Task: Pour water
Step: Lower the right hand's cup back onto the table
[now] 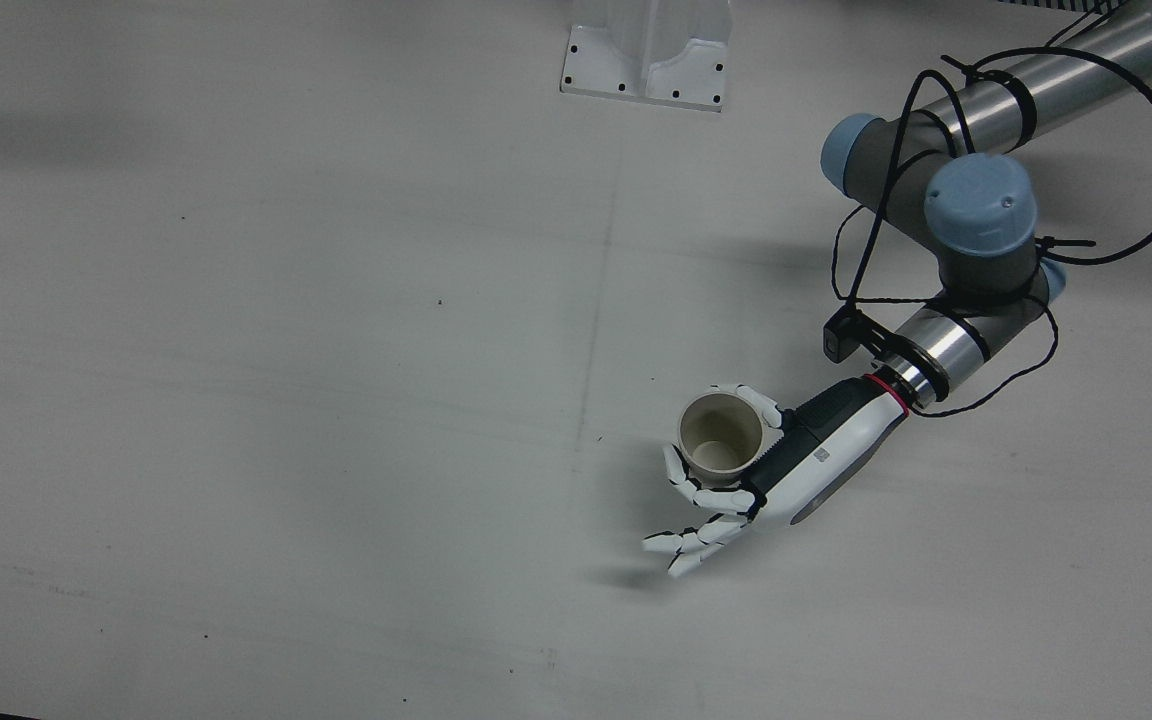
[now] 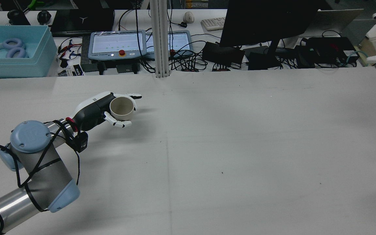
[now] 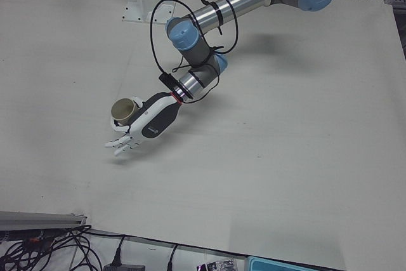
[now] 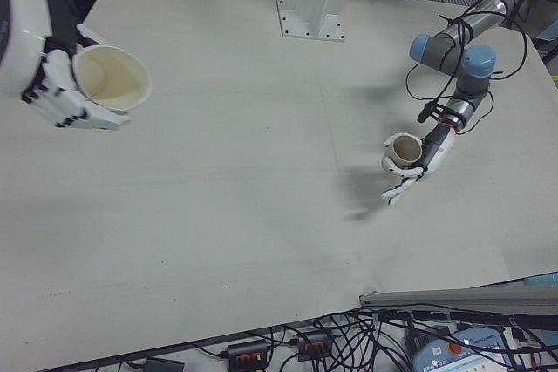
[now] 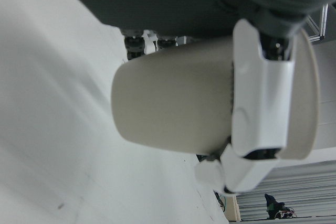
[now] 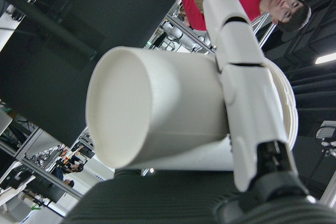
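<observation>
Over the table [image 1: 336, 400] my left hand [image 1: 796, 460] reaches out low, thumb and upper fingers clasping a cup [image 1: 721, 437] held upright and mouth up, the lower fingers spread free. My right hand [image 4: 44, 50], raised high and well apart, grips a second cup [image 4: 109, 77], tilted. I can read no writing on either.

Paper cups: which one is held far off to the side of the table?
The white paper cup in the right hand; the left hand's beige cup sits mid-table.
</observation>
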`<action>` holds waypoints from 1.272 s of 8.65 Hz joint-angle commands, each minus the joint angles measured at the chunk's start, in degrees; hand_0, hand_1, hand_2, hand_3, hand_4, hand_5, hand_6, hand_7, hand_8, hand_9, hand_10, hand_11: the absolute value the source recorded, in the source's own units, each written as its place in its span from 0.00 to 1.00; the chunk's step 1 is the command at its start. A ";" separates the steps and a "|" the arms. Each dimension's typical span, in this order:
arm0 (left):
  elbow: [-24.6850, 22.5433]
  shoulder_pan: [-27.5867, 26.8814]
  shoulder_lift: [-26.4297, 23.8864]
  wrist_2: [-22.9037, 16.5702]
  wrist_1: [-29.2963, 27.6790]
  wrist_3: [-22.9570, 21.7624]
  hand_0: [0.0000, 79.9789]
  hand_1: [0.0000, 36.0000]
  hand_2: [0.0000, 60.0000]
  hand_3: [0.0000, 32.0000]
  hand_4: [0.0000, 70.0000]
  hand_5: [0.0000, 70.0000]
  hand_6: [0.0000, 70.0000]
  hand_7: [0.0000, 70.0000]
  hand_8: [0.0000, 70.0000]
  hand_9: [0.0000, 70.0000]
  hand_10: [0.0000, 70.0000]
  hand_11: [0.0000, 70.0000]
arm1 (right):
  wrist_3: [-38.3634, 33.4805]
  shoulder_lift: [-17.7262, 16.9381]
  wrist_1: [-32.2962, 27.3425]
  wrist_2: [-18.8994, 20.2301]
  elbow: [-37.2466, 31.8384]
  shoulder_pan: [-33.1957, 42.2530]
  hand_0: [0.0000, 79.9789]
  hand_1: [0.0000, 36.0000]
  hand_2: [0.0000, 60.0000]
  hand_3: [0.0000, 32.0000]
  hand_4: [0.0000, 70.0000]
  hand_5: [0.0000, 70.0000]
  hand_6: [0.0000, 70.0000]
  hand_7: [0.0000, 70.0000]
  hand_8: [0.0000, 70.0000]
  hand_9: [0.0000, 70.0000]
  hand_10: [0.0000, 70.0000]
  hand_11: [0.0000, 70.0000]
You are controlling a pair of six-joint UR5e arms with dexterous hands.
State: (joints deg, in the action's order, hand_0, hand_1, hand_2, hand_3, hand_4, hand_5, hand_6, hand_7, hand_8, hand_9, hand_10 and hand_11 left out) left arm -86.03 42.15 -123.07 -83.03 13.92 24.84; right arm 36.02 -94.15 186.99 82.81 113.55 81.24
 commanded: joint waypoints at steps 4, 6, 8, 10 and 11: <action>-0.02 7.50 10.38 -2.83 -8.90 -2.43 0.79 0.99 1.00 0.00 1.00 1.00 0.19 0.23 0.09 0.06 0.12 0.19 | 6.84 4.28 -19.21 4.40 -37.27 4.67 1.00 0.92 0.20 0.00 0.09 0.52 0.59 0.55 0.65 0.81 0.63 0.93; 1.03 9.42 14.14 -2.83 -13.36 -2.43 0.78 0.98 1.00 0.00 1.00 1.00 0.19 0.24 0.10 0.07 0.12 0.20 | 7.05 7.75 -22.87 -6.63 -47.85 -6.04 1.00 0.91 0.17 0.00 0.05 0.50 0.57 0.53 0.64 0.79 0.61 0.90; 1.47 11.72 18.98 -2.83 -18.55 -2.52 0.78 0.95 1.00 0.00 1.00 1.00 0.20 0.24 0.10 0.07 0.13 0.21 | 6.52 9.50 -30.96 -12.31 -57.08 -11.17 0.94 0.57 0.00 0.00 0.04 0.34 0.36 0.36 0.41 0.51 0.31 0.49; 3.39 14.18 23.29 -3.44 -23.74 -3.57 0.78 0.93 1.00 0.00 1.00 1.00 0.20 0.24 0.10 0.08 0.14 0.22 | 4.26 9.60 -32.39 -12.23 -58.88 -11.28 0.76 0.46 0.00 0.00 0.04 0.27 0.26 0.31 0.32 0.38 0.17 0.28; 4.19 14.97 23.75 -3.97 -24.72 -4.36 0.78 0.92 1.00 0.00 1.00 1.00 0.20 0.25 0.10 0.08 0.14 0.22 | -0.03 8.99 -32.22 -11.97 -58.10 -11.10 0.68 0.33 0.00 0.00 0.01 0.22 0.14 0.19 0.21 0.20 0.02 0.05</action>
State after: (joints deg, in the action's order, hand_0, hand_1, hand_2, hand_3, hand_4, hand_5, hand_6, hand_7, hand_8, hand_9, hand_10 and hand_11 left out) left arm -83.79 55.06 -102.27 -86.11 -6.77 21.91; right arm 41.71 -84.71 155.89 71.18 56.28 70.57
